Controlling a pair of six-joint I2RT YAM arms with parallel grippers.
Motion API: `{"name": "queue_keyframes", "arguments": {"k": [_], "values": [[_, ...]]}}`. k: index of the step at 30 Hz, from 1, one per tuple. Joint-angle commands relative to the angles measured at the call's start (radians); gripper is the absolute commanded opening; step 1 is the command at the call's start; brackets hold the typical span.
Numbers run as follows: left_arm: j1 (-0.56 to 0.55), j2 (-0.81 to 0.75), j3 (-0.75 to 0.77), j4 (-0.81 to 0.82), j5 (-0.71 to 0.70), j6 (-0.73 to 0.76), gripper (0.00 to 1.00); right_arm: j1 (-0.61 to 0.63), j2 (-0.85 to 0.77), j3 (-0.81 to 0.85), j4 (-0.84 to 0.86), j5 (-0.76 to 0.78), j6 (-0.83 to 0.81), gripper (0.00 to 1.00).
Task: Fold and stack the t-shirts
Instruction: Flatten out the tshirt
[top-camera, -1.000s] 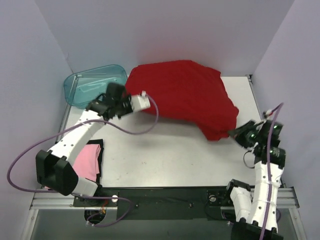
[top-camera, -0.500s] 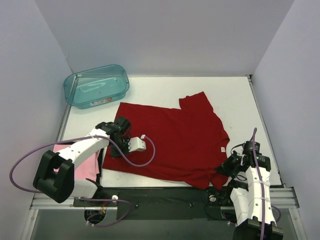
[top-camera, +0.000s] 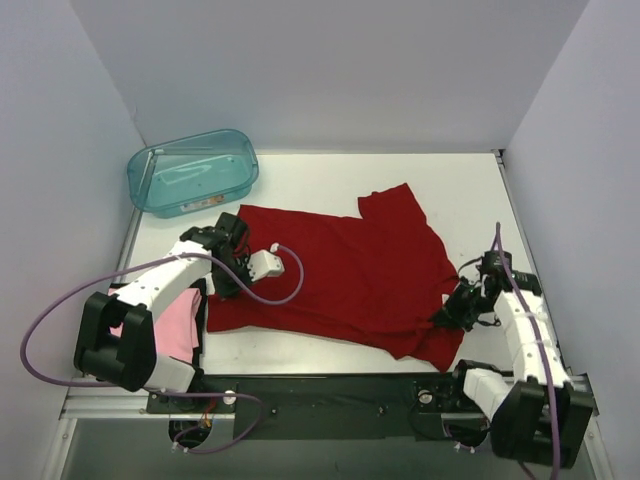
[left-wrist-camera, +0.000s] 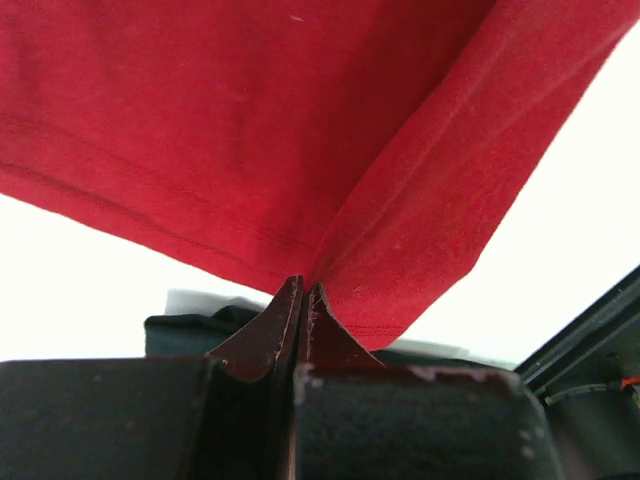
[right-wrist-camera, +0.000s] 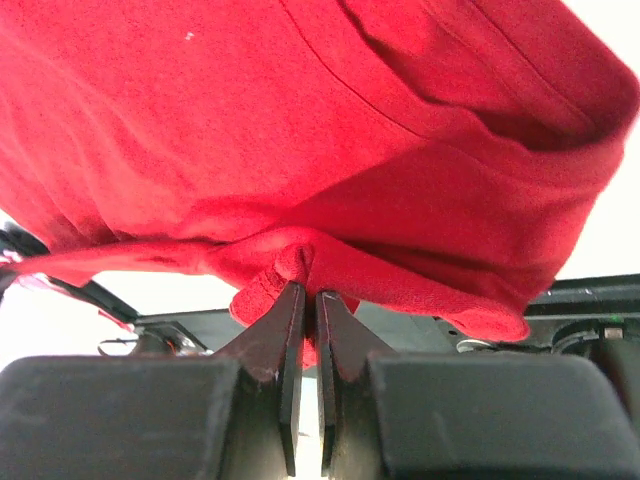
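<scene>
White table (top-camera: 330, 190) boxed in by pale lilac walls (top-camera: 320, 70), black rail (top-camera: 330, 385) along the near edge. Teal plastic tub (top-camera: 190, 172) sits in the far-left corner, translucent, just beyond the far-left corner of the red cloth, clear of both arms. Purple cables (top-camera: 38, 325) loop off each arm; the left one curls over the red cloth by the wrist.

Dark red t-shirt (top-camera: 345, 270) lies spread mostly flat across the middle and right of the table, one sleeve pointing to the far side, near-right part rumpled and folded over. Pale pink t-shirt (top-camera: 177, 322) lies at the near-left, just beside the red shirt's left edge and partly hidden under the left arm.

Left gripper (top-camera: 222, 285) is at the red shirt's left edge. In the left wrist view the jaws are pressed together with the cloth (left-wrist-camera: 250, 120) pinched at the tips (left-wrist-camera: 303, 290), hem fanning out from there.

Right gripper (top-camera: 447, 315) is at the shirt's near-right corner. In the right wrist view the jaws are clamped onto a bunched fold of hem (right-wrist-camera: 300, 265), only a thin slit between them, the rest of the shirt billowing ahead.
</scene>
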Motion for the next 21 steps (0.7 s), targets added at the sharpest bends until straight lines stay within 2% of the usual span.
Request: {"name": "queue_keyframes", "arguments": {"k": [1,9,14,19,21], "values": [[0.040,0.030,0.089,0.032,0.029,-0.003,0.00,0.065,0.148,0.102,0.102,-0.015,-0.040,0.00],[0.038,0.087,0.090,0.076,-0.003,0.026,0.00,0.108,0.386,0.264,0.145,-0.010,-0.194,0.00],[0.037,0.090,0.080,0.122,-0.037,0.032,0.00,0.116,0.457,0.337,0.153,0.002,-0.247,0.00],[0.034,0.088,0.049,0.269,-0.119,0.046,0.00,0.121,0.521,0.365,0.121,0.011,-0.290,0.00],[0.020,0.097,0.046,0.282,-0.120,0.074,0.00,0.121,0.526,0.367,0.121,0.016,-0.294,0.00]]}}
